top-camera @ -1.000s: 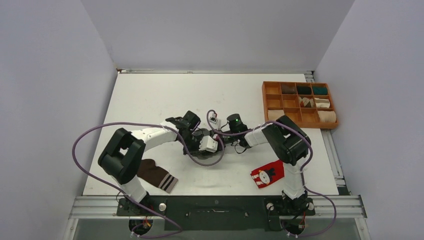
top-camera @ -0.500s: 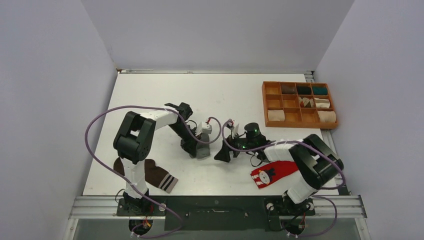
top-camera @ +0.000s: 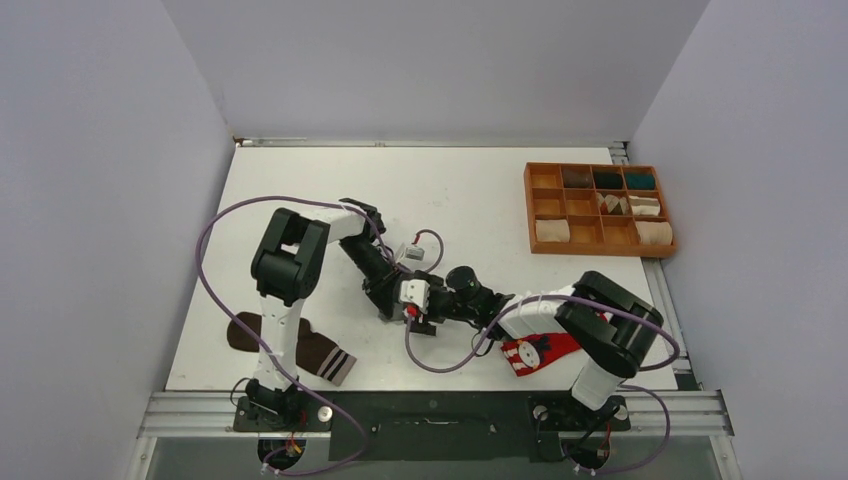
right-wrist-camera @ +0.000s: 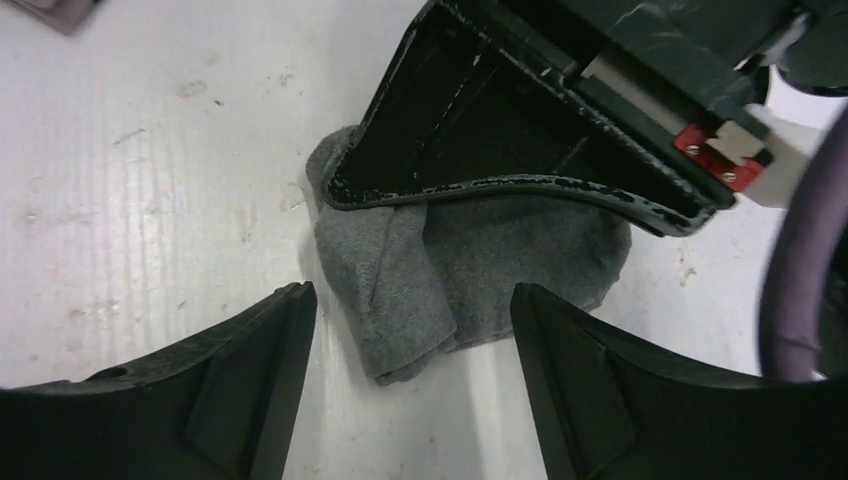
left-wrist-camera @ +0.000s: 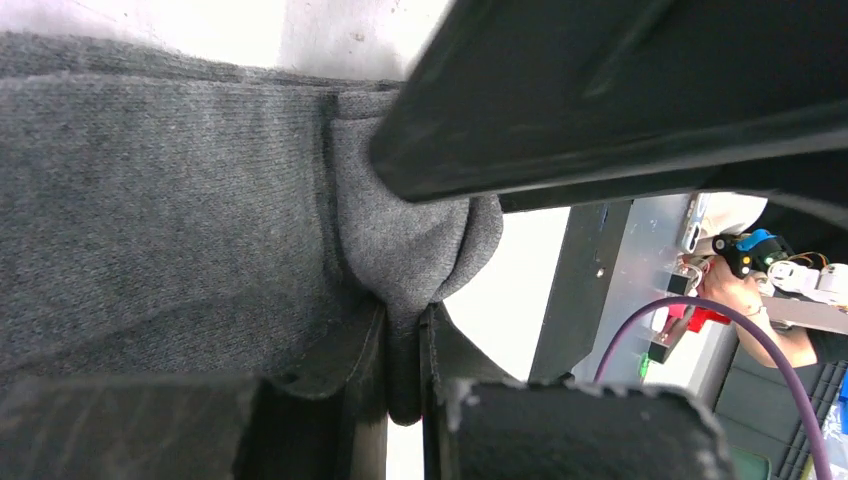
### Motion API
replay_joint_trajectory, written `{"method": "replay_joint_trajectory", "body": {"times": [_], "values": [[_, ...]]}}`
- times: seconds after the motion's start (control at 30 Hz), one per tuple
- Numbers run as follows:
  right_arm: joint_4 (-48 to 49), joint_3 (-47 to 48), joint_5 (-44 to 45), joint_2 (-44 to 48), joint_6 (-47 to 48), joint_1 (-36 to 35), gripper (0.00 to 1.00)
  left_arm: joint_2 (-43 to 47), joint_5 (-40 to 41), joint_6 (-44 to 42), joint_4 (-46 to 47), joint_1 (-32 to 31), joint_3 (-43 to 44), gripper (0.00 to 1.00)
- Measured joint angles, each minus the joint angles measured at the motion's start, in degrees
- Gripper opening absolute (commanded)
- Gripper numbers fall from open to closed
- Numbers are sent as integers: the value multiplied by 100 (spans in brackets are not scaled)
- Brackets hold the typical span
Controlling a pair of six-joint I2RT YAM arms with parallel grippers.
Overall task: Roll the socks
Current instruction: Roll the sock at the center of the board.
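item: grey sock [right-wrist-camera: 470, 270], centre of the top view, bunched on the bench [top-camera: 300, 190]. left pincer [left-wrist-camera: 400, 350] clamped on a fold, likely pinning the roll. right pincer [right-wrist-camera: 410, 300] spread wide just above, holding nothing. brown sock [top-camera: 310, 352] lower left, red sock [top-camera: 540, 350] lower right, both unrolled.

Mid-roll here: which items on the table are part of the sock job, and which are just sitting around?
Job: grey sock, pinched in the left gripper; brown striped-cuff sock; red cartoon sock.
Lying about: wooden tray; inside it, beige bundle, cream bundle, teal bundle.
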State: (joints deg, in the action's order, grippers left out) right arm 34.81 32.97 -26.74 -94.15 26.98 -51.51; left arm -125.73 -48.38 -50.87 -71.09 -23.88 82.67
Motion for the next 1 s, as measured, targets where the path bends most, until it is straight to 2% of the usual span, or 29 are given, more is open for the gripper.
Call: {"method": "replay_joint_trajectory", "body": {"times": [0.03,0.1,0.2,0.23,0.3,0.4,0.53,0.7,0.83,1.0], "values": [[-24,70,20,-127,92,-9,61,-9,4,11,-37,7,0,0],[-118,229,59,-417,256,-52,44,-22,15,15,-79,4,0,0],[-195,339,76,-640,343,-94,26,-39,26,13,-114,-2,0,3],[-238,372,81,-660,348,-111,20,-44,24,13,-125,-2,0,9],[-317,411,85,-673,337,-125,13,-48,28,2,-146,0,0,30],[-535,540,92,-671,166,-142,8,-20,-33,-87,-232,20,-7,40],[-1021,804,96,-671,-365,-129,5,437,-136,-529,-122,238,-258,43],[-1648,1196,-72,-758,-1244,15,5,1443,-352,-1043,125,968,-608,43],[-1838,1508,-708,-1027,-2050,348,5,2070,-374,-1110,557,1335,-859,46],[-1908,2035,-1884,-1659,-3257,887,5,3023,111,-802,1851,979,-1888,53]]}}
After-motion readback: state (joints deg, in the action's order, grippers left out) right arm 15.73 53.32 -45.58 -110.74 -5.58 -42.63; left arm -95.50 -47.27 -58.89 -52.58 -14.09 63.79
